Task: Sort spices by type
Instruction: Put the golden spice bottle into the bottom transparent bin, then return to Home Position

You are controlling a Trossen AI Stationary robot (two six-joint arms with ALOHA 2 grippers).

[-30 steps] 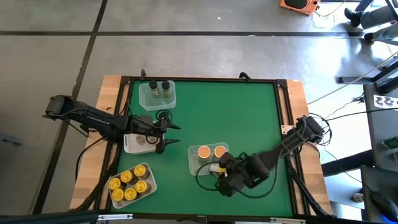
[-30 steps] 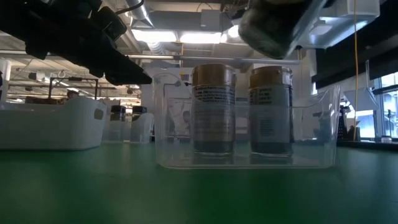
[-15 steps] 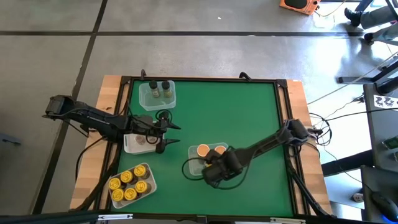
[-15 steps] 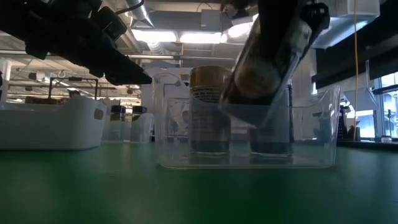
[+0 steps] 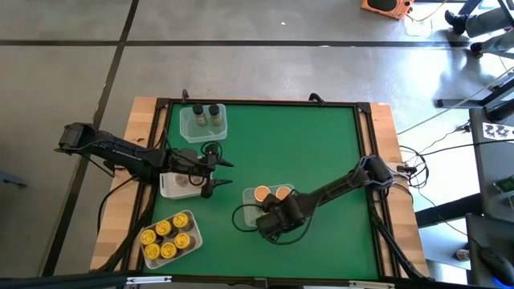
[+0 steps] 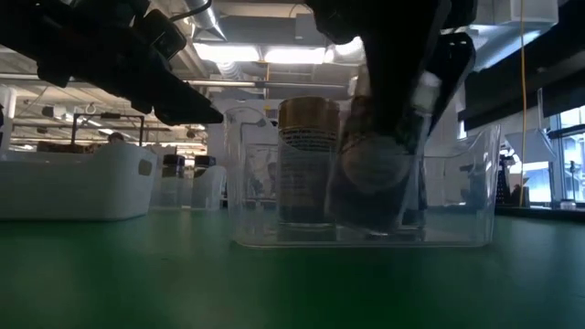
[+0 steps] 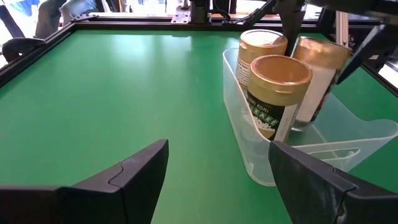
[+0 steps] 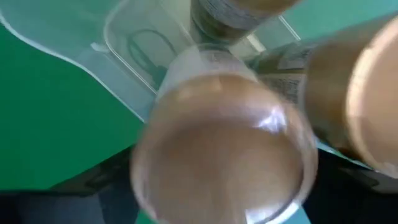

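- My right gripper (image 5: pixel 271 225) sits at 6 o'clock on the green mat (image 5: pixel 305 152), over the near end of the clear tray (image 5: pixel 250 210).
- My fingers are around a tan-lidded jar (image 6: pixel 373 178), lowered into that tray beside 2 others (image 7: pixel 273 87); I cannot tell whether they grip it or have let go.
- My left gripper (image 5: pixel 217 172) hangs at 9 o'clock, fingers spread wide and empty, just past the white tray (image 5: pixel 169 186).
- 2 dark-lidded jars (image 5: pixel 206 114) stand in the tray at 11 o'clock.
- Yellow-lidded jars (image 5: pixel 161 237) fill the tray at 7 o'clock.
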